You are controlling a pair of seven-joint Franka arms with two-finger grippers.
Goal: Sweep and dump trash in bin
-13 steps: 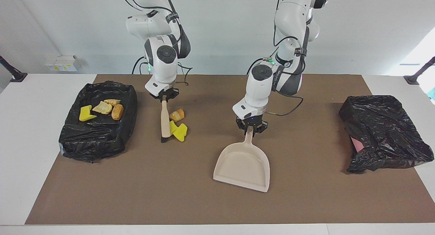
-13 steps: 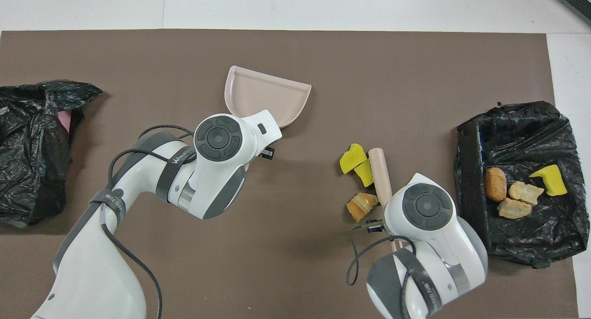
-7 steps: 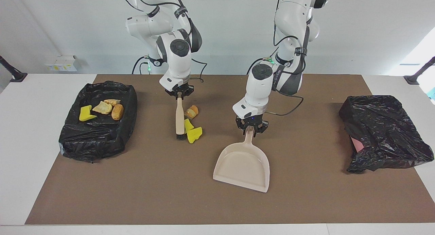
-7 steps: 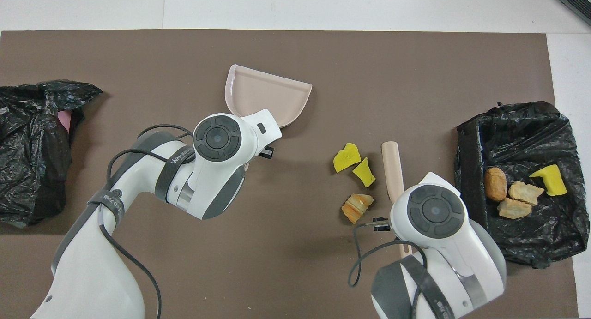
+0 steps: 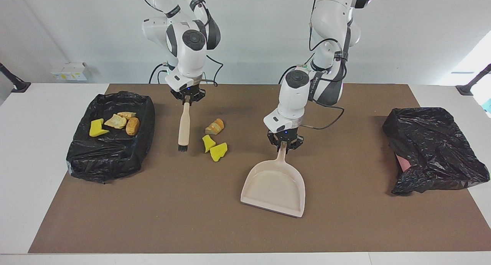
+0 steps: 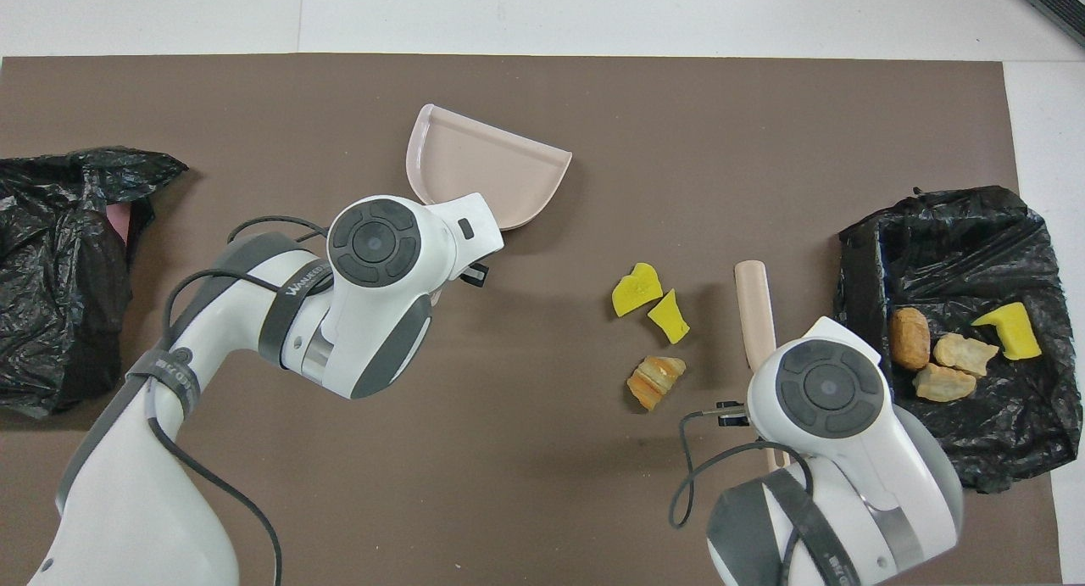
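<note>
Around the beige plastic dustpan (image 5: 274, 188), bare brown surface (image 5: 191, 219) lies open. Left end effector (image 5: 284, 145) grips its handle. Toward the right arm's end, three trash pieces (image 5: 215, 140) lie loose; right end effector (image 5: 187, 97) clamps the brush (image 5: 183, 129) between them and the black-lined bin (image 5: 111, 142).

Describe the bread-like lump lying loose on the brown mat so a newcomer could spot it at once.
Start at the beige plastic dustpan in the middle of the brown mat and look toward the right arm's end, where three small pieces lie between it and the beige wooden-handled brush. The golden-brown bread-like lump is the piece nearest the robots. Its two neighbours are bright yellow foam wedges.
</note>
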